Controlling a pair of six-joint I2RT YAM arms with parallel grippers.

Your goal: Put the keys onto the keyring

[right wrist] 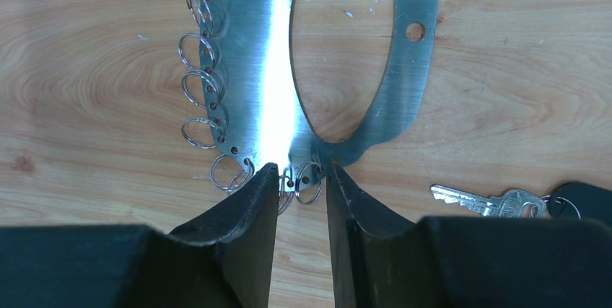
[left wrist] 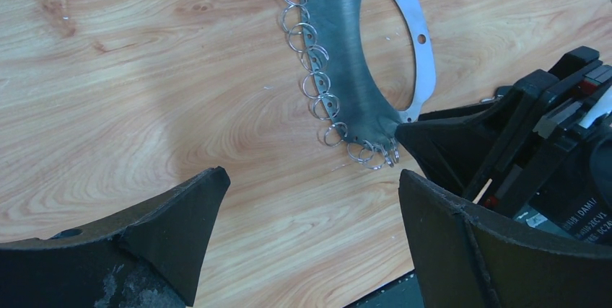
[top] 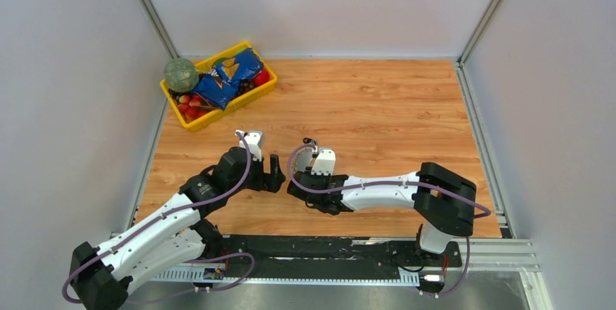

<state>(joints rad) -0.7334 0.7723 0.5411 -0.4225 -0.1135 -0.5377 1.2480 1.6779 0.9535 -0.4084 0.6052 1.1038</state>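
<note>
Your keyring (right wrist: 252, 70) is a flat oval plate of brushed grey steel with an oval cut-out. One long edge is fringed with small wire split rings (right wrist: 198, 91). It lies flat on the pale wood-grain table (right wrist: 86, 70).

At the keyring's narrow end, your right gripper (right wrist: 302, 178) has its black wedge-shaped fingers drawn nearly together, closing around the last rings there. Near that end, apart from the plate, lies a toothed silvery key (right wrist: 487, 202) joined by a small ring to a black fob.

Your left gripper (left wrist: 310, 192) hangs close to the same end, matte fingers spread wide, holding nothing. Both arms reach inward toward the keyring, forearms low.
</note>
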